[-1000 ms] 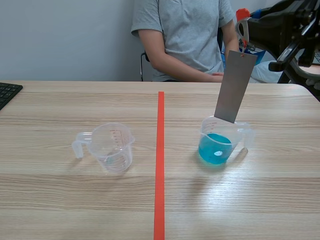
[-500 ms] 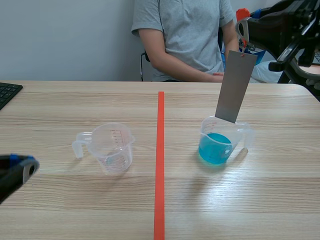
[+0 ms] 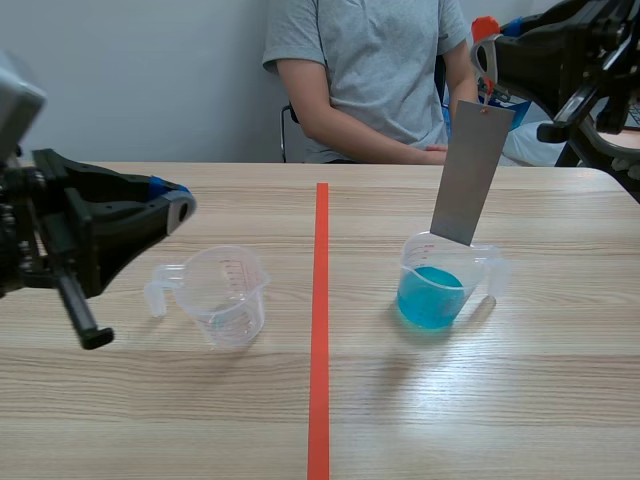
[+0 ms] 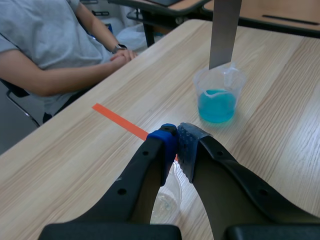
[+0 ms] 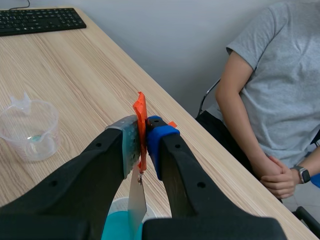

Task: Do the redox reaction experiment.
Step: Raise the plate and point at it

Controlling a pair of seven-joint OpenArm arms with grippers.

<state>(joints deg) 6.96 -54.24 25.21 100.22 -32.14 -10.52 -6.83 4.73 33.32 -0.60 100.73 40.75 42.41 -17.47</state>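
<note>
A clear cup of blue liquid (image 3: 432, 290) stands right of the red tape line. A grey metal strip (image 3: 468, 172) hangs over it, its lower end at the cup's back rim. The strip (image 5: 136, 197) dangles from an orange tag (image 5: 140, 117), and my right gripper (image 5: 141, 135) is shut on that tag, high at the back right (image 3: 487, 60). An empty clear measuring cup (image 3: 226, 293) stands left of the line. My left gripper (image 3: 176, 207) is shut on nothing, raised just above and left of that cup (image 4: 167, 200), with its tips (image 4: 177, 137) pointing toward the blue cup (image 4: 218, 97).
A person in a grey shirt (image 3: 370, 70) sits across the table with hands (image 3: 432, 154) clasped in the lap. A black keyboard (image 3: 15, 185) lies at the far left. The red tape line (image 3: 319, 320) runs down the middle of the table.
My left arm has come in from the low left and risen; its gripper now hangs by the empty cup. The right gripper, strip and both cups have not moved.
</note>
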